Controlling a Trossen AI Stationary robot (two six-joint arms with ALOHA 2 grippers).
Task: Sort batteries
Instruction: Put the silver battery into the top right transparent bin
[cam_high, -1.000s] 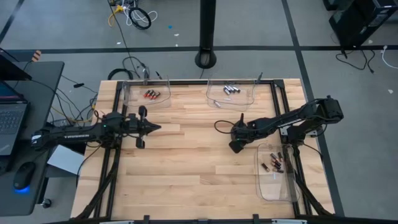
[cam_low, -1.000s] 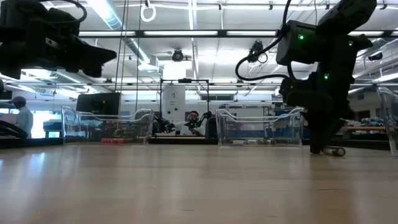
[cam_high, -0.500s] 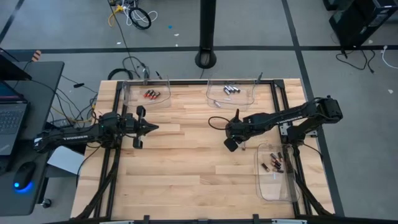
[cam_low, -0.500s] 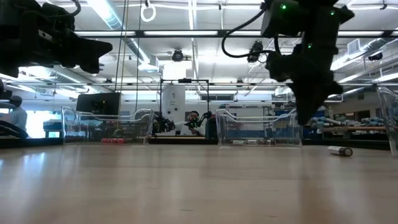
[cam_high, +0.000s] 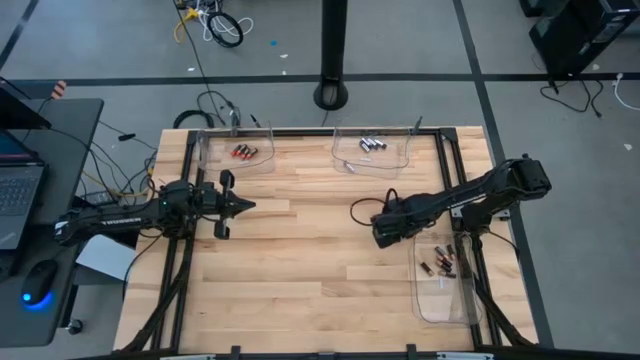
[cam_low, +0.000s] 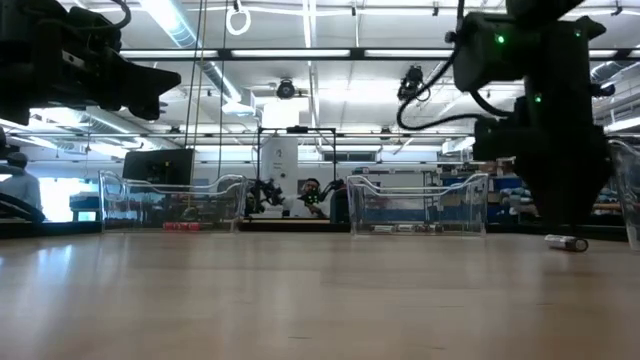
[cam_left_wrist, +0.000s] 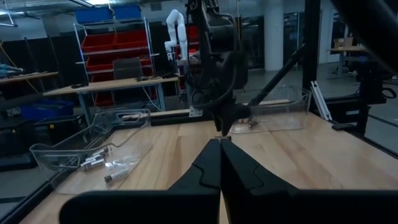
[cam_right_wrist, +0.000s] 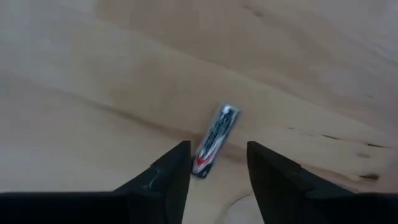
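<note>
White lettering is seen along the left arm (cam_high: 110, 212) (too small to be read); print on the battery (cam_right_wrist: 214, 140) is blurred.

We see a grey floor (cam_high: 120, 40) crossed by dark lines, a black pole base (cam_high: 330, 96), red shelving (cam_left_wrist: 112, 59), ceiling strip lights (cam_low: 310, 55), a desk with laptop (cam_high: 20, 190).

Long ceiling strip lights (cam_low: 300, 55) are blowing out the low view, leaving both dark arms looking like silhouettes. The pale wooden tabletop (cam_high: 300, 260) is getting even, soft light from overhead, barely any shadows. The nearest stretch of tabletop is going blurry in the low view.
</note>
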